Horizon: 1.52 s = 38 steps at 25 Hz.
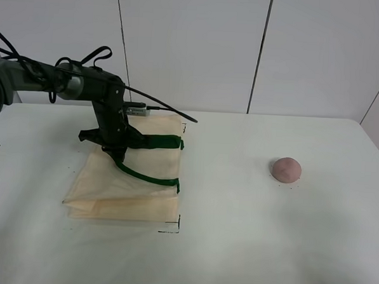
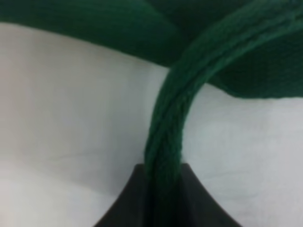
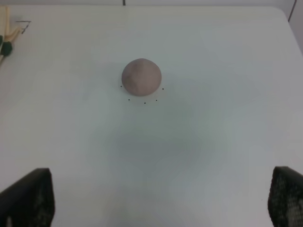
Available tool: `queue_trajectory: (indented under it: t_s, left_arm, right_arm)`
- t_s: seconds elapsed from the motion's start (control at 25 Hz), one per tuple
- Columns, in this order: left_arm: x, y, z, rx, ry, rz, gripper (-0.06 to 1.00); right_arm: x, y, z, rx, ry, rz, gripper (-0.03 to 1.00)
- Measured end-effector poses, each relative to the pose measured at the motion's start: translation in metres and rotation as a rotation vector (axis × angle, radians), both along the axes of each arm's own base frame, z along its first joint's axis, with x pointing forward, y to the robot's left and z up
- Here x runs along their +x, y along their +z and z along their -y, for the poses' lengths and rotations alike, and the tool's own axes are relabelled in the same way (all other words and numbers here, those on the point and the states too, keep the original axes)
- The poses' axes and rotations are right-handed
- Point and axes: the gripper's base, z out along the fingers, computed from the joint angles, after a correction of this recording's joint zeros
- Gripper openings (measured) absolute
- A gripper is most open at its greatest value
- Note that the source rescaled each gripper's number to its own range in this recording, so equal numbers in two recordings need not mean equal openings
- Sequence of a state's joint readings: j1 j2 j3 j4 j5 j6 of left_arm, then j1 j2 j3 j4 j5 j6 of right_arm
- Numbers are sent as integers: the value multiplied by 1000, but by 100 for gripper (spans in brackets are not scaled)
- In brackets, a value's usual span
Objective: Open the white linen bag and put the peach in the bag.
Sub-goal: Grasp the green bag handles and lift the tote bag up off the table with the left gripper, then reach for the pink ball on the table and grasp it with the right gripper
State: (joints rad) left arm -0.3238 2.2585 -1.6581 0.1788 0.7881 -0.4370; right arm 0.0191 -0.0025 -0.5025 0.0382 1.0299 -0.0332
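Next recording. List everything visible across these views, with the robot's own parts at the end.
cream-white rectangular linen tote bag: one, off-white, lying flat on the table's left half.
dark green strap handles: two, at the bag's right side.
small round dusty-pink peach: one, on the table's right half, apart from the bag.
black corner marks: two, on the table by the bag's near right corner and by its right edge farther back.
tiny black dots: several, on the table around the peach.
white table: one, under everything.
left gripper: black, over the bag, shut on one handle.
right gripper: black fingertips wide apart, open, facing the peach without touching it.
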Motion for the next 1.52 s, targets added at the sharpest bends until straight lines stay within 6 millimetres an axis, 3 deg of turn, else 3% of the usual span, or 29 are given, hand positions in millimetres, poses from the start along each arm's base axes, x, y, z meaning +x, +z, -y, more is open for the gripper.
queue_trajectory:
  t_s: [0.12,0.36,0.52,0.68,0.92,1.04,1.2,1.36,1.52]
  left_arm:
    - [8,29,2,7,-9,18,0]
    - [14,132,2,6,-89,115,0]
    - [14,189,5,-38,-162,242,0]
    - [1,230,8,-134,-194,332,0]
    - [-22,272,3,-174,-221,421,0]
    - [-30,285,0,-182,-222,450,0]
    - [-35,292,-1,-189,-224,467,0]
    - [-37,295,-1,-194,-225,472,0]
    - [-37,295,-1,-195,-225,472,0]
  right_arm:
    - [0,0,0,0,0,0,100]
    - [0,0,0,0,0,0,100]
    - [0,0,0,0,0,0,100]
    - [0,0,0,0,0,0,100]
    - [7,2,0,2,-1,-41,100]
    - [31,12,-1,4,-5,-142,100]
    - [88,27,-1,-1,-5,-277,100]
    - [163,32,-3,-5,-8,-394,100]
    - [250,19,-4,-9,-9,-533,100]
